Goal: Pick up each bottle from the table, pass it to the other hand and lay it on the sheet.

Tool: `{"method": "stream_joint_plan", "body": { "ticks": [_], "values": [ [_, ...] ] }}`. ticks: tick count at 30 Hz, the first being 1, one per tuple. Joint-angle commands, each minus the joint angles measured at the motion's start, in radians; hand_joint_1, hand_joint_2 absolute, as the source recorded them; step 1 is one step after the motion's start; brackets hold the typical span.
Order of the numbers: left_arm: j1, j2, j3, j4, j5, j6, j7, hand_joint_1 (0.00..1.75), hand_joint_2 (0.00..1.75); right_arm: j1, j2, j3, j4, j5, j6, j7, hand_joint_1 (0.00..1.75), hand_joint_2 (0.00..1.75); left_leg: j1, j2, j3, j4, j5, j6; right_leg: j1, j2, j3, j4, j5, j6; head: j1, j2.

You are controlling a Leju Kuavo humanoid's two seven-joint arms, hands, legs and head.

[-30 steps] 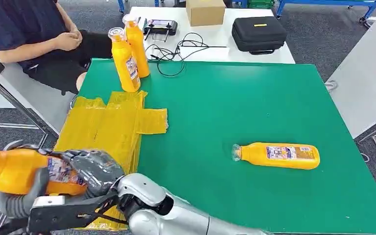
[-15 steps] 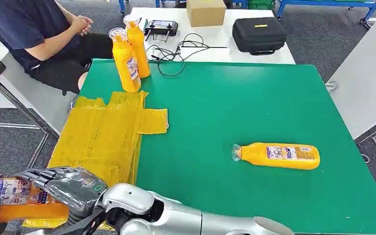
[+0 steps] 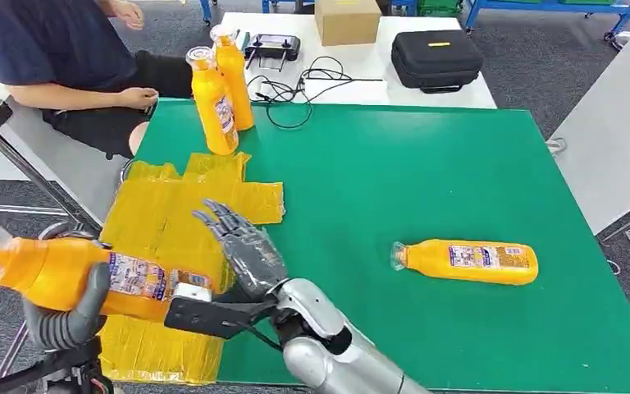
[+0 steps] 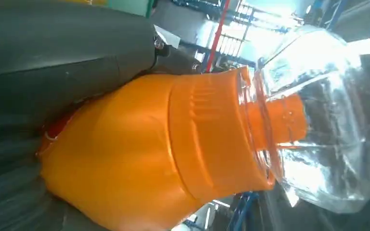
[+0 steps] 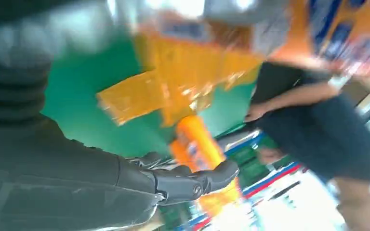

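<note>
The left hand (image 3: 66,316) grips an orange bottle (image 3: 90,275) around its middle, held on its side over the near left corner of the yellow sheet (image 3: 172,222), with the clear cap sticking out past the table's left edge. In the left wrist view the bottle's shoulder (image 4: 139,159) sits right against the grey hand, and the clear cap sticks out clear of it. The right hand (image 3: 242,246) holds nothing; its fingers are spread and straight, raised above the sheet's right margin, just beside the label end of the held bottle but apart from it. The right wrist view is blurred, though a dark finger (image 5: 197,180) can be seen stretched out with nothing in its grasp. The sheet lies along the left side of the green table (image 3: 426,164), its left border close to the table edge and its near end reaching almost to the front edge. Two more bottles (image 3: 220,90) stand upright together at the far left corner, the nearer one touching the sheet's far edge. A fourth bottle (image 3: 467,261) lies on its side on the right half of the table, cap pointing left, well apart from the sheet, with bare green cloth all around it. A person (image 3: 66,57) sits at the far left, one hand resting at the table's corner edge near the standing pair.
</note>
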Motion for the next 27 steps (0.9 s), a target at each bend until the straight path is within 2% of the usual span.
{"method": "stream_joint_plan", "body": {
  "ticks": [1, 5, 7, 9, 12, 15, 21, 27],
  "values": [
    [-0.057, 0.073, -0.030, 0.110, -0.051, 0.051, -0.020, 1.75, 1.75, 0.143, -0.094, -0.156, -0.249, 0.050, 0.006, 0.003, 0.00, 0.00, 0.000, -0.003, 0.002, -0.002, 0.000, -0.002, 0.000, -0.004, 0.003, -0.002, -0.002, -0.001, 0.000, 0.000],
    [-0.057, 0.073, -0.030, 0.110, -0.051, 0.051, -0.020, 1.75, 1.75, 0.143, -0.094, -0.156, -0.249, 0.050, 0.006, 0.003, 0.00, 0.00, 0.001, 0.000, 0.001, -0.002, 0.000, -0.002, 0.001, -0.002, 0.002, -0.002, -0.001, -0.001, 0.000, 0.000],
    [-0.048, 0.079, -0.001, 0.102, -0.161, 0.152, -0.070, 1.75, 1.75, 0.138, -0.063, -0.174, -0.252, 0.053, -0.009, -0.029, 0.00, 0.00, 0.001, 0.001, 0.002, -0.002, 0.000, -0.002, 0.001, -0.002, 0.002, -0.002, -0.001, -0.001, 0.000, 0.000],
    [-0.053, 0.097, 0.081, 0.116, -0.324, 0.282, -0.120, 1.75, 1.75, 0.116, -0.038, -0.189, -0.277, 0.055, -0.009, -0.039, 0.00, 0.00, 0.001, 0.003, 0.000, -0.001, 0.000, -0.002, 0.001, 0.001, -0.001, 0.000, -0.001, -0.001, 0.000, 0.000],
    [-0.114, 0.089, 0.191, 0.188, -0.505, 0.346, -0.133, 1.75, 1.75, 0.119, -0.051, -0.236, -0.315, 0.033, -0.002, -0.069, 0.00, 0.00, 0.002, 0.006, 0.002, -0.002, -0.001, -0.003, 0.002, 0.003, 0.002, -0.001, -0.001, -0.002, 0.000, 0.000],
    [-0.161, 0.103, 0.243, 0.258, -0.662, 0.458, -0.149, 1.75, 1.75, 0.109, -0.071, -0.268, -0.281, 0.000, 0.016, -0.125, 0.00, 0.00, 0.002, 0.001, 0.003, -0.003, 0.000, -0.003, 0.002, -0.002, 0.004, -0.003, -0.001, -0.002, 0.000, 0.000],
    [-0.233, 0.137, 0.218, 0.390, -0.884, 0.615, -0.129, 1.75, 1.75, 0.071, -0.079, -0.283, -0.211, -0.039, 0.018, -0.154, 0.00, 0.00, 0.001, 0.003, 0.002, -0.003, 0.001, -0.003, 0.001, 0.000, 0.003, -0.002, 0.000, -0.001, 0.000, 0.000],
    [-0.297, 0.106, 0.134, 0.499, -1.093, 0.732, -0.051, 1.75, 1.75, 0.089, -0.137, -0.315, -0.271, -0.077, 0.028, -0.147, 0.00, 0.00, 0.001, 0.000, 0.002, -0.003, 0.001, -0.003, 0.001, -0.003, 0.004, -0.002, -0.001, -0.001, 0.000, 0.000]
  ]
}}
